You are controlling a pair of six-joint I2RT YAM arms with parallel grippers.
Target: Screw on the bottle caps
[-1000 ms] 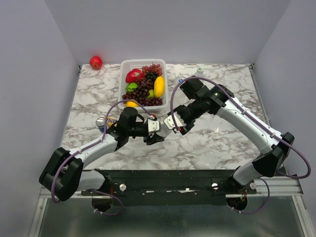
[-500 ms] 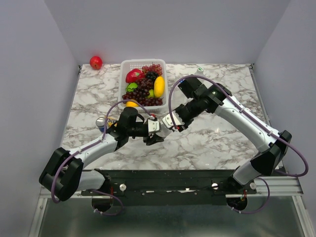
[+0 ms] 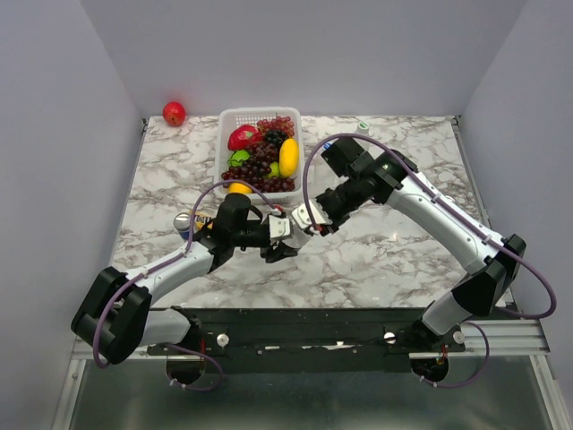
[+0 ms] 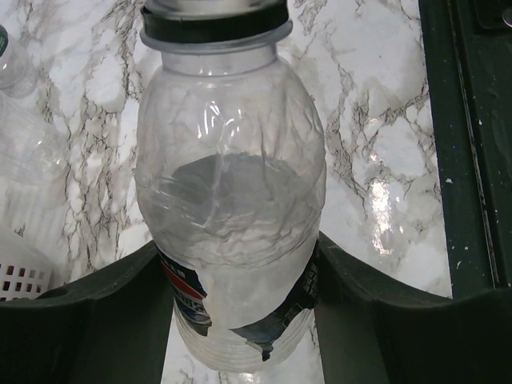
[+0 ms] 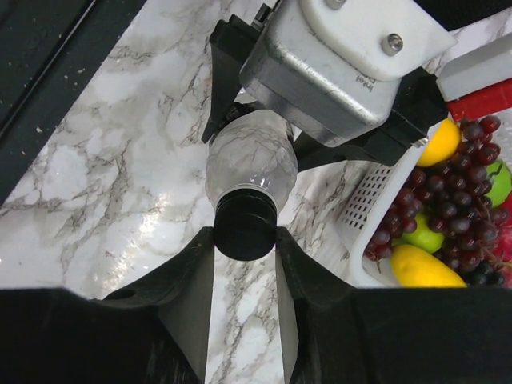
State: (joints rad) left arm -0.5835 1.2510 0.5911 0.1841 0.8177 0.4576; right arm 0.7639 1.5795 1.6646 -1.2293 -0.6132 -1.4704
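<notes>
My left gripper (image 3: 280,242) is shut on a clear, crumpled plastic bottle (image 4: 228,192) with a torn blue label and holds it upright, tilted, above the table. My right gripper (image 3: 305,224) meets it at the neck. In the right wrist view the black cap (image 5: 244,228) sits on the bottle (image 5: 250,164) mouth, and the right gripper (image 5: 244,248) is shut on the cap, with a finger touching each side. A white-green cap (image 3: 363,126) shows at the table's back edge. The blue cap is hidden.
A white basket (image 3: 223,134) of fruit stands at the back centre, close behind both grippers. A red apple (image 3: 174,113) lies at the back left corner. A blue-and-silver can (image 3: 183,223) stands beside the left forearm. Another clear bottle (image 4: 20,128) lies further off.
My right gripper has closed on the black cap at the bottle's neck. The left arm and the bottle have stayed still.
</notes>
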